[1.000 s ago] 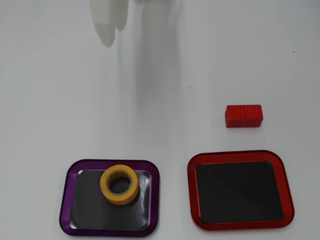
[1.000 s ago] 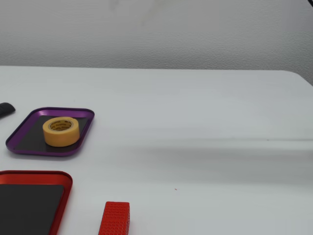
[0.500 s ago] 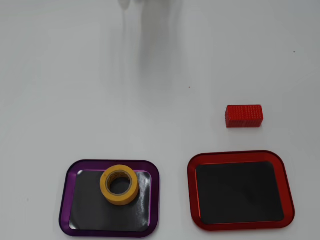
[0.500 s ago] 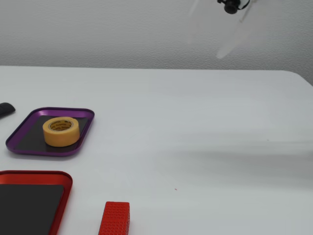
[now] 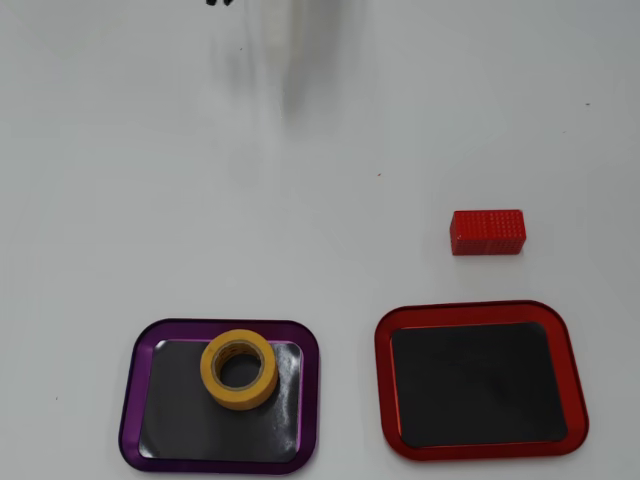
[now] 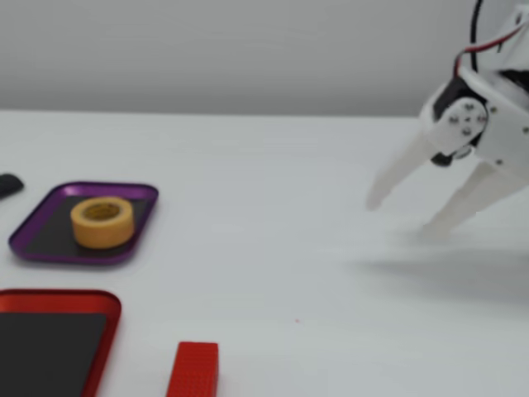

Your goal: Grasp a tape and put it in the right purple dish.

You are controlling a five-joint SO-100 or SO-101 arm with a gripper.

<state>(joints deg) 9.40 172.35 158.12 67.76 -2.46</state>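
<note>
The yellow tape roll (image 5: 239, 368) lies flat inside the purple dish (image 5: 135, 400), toward its upper middle in the overhead view. In the fixed view the tape (image 6: 102, 221) sits in the purple dish (image 6: 33, 225) at the left. My white gripper (image 6: 401, 215) is at the right of the fixed view, open and empty, fingers spread and held above the table, far from the dish. The gripper is mostly out of the overhead view; only a blurred part of it and its shadow show at the top.
A red-rimmed tray (image 5: 480, 442) with a dark bottom lies beside the purple dish, also in the fixed view (image 6: 58, 299). A red textured block (image 5: 487, 231) lies on the white table beyond it, also seen in the fixed view (image 6: 193, 369).
</note>
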